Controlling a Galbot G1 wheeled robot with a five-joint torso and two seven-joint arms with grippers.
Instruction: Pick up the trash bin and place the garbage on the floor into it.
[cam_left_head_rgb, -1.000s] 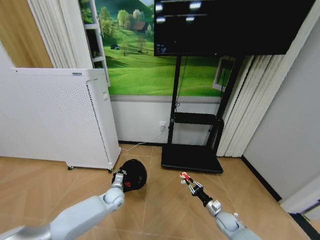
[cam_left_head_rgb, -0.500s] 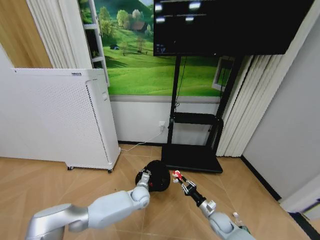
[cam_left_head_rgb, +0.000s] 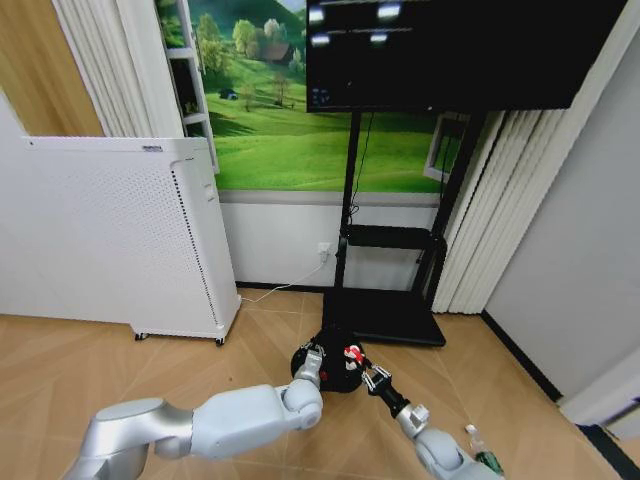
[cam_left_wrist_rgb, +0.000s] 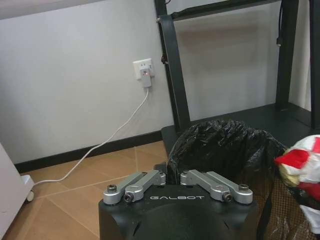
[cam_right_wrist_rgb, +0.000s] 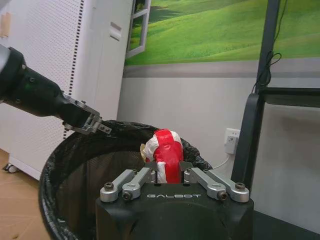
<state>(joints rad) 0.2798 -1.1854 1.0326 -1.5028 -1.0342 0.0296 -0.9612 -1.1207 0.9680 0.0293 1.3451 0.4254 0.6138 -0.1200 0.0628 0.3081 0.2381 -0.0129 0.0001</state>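
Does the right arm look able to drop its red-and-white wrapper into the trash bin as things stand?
Probably yes. The right gripper, shut on the red-and-white wrapper, sits at the open mouth of the trash bin, which the left gripper holds by its rim; nothing blocks the opening.

A white perforated appliance (cam_left_head_rgb: 120, 235) on castors stands on the wood floor (cam_left_head_rgb: 60, 370) against the left wall. A landscape mural (cam_left_head_rgb: 275, 110) covers the back wall. A dark screen (cam_left_head_rgb: 450, 50) sits on a black stand (cam_left_head_rgb: 385, 300), with a white cable (cam_left_wrist_rgb: 110, 137) plugged into a wall socket (cam_left_wrist_rgb: 144, 70) beside it.
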